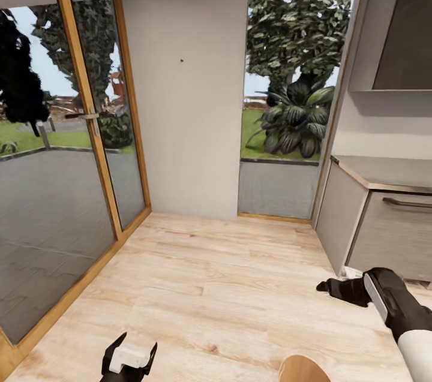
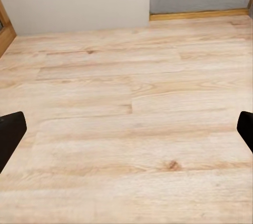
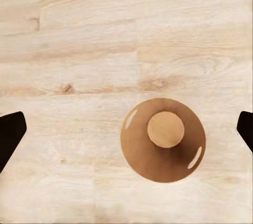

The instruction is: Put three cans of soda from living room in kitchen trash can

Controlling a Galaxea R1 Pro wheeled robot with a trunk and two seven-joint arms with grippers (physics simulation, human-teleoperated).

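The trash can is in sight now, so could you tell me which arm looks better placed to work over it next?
Right, probably. The right wrist view looks straight down into the trash can, between the open right gripper fingertips. The left gripper, also open, faces bare wood floor.

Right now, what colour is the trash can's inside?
Wood-brown inside the trash can, clearest in the right wrist view.

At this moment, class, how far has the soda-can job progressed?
Done: the robot is in the kitchen, by the grey cabinets and glass doors. In hand: nothing; both sets of jaws are open and the right gripper hangs over the trash can, whose inside looks empty. Left: putting cans in.
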